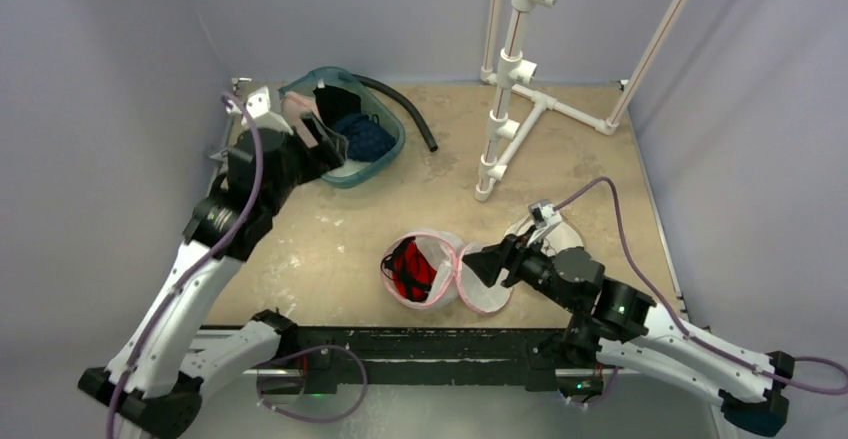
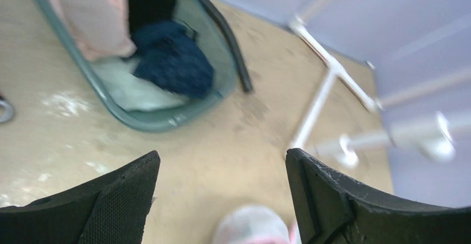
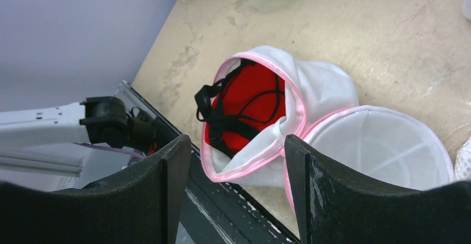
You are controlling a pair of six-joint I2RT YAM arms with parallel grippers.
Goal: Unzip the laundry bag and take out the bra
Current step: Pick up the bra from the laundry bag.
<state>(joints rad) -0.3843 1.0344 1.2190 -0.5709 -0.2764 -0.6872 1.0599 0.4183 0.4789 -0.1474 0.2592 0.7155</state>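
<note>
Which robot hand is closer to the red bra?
The right. The right gripper hovers just beside the open laundry bag with the red bra inside; the left gripper is far off by the teal basket.

Just ahead of your right gripper (image 3: 233,144) you see a white mesh bag (image 3: 327,85) edged in pink, holding a red bra (image 3: 252,96) with black straps. Beyond your left gripper (image 2: 222,158), a teal basket (image 2: 161,120) holds pink, navy and white clothes (image 2: 172,60).
</note>
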